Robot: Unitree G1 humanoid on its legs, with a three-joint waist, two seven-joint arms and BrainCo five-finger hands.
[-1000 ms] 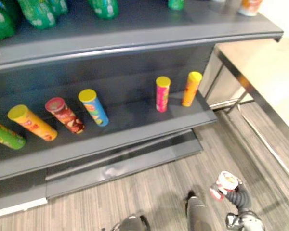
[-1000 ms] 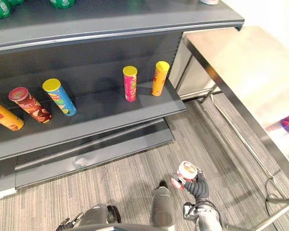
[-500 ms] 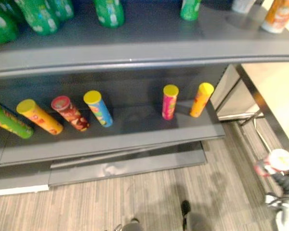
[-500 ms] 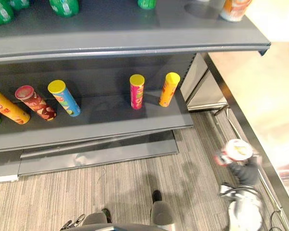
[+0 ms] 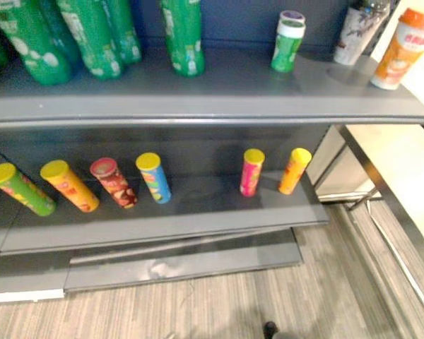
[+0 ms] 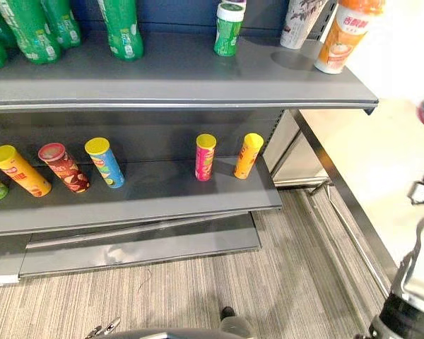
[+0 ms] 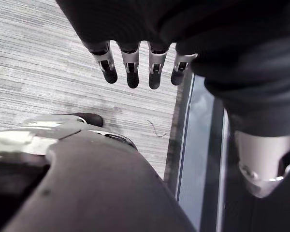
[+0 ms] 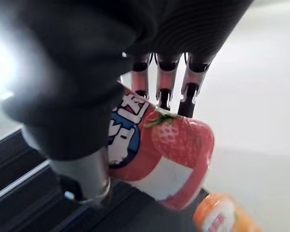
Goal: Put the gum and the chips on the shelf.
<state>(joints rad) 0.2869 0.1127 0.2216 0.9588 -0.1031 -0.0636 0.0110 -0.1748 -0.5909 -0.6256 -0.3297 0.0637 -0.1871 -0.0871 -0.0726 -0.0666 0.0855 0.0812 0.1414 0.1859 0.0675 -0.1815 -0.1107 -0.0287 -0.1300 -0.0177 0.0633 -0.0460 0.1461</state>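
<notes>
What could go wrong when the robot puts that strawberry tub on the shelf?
The right hand holds the strawberry tub close to the orange cup at the top shelf's right end; a bump might tip that cup off. The tub also sticks out past the fingers, so it could slip.

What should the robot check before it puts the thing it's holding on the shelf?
1. Right robot hand curled round the gum tub: ok.
2. Bare spot free on the top shelf: ok.
3. Gum tub clear of the orange bottle: cannot tell; they look close in the right wrist view.
4. Left robot hand empty, fingers relaxed, low over the floor: ok.
</notes>
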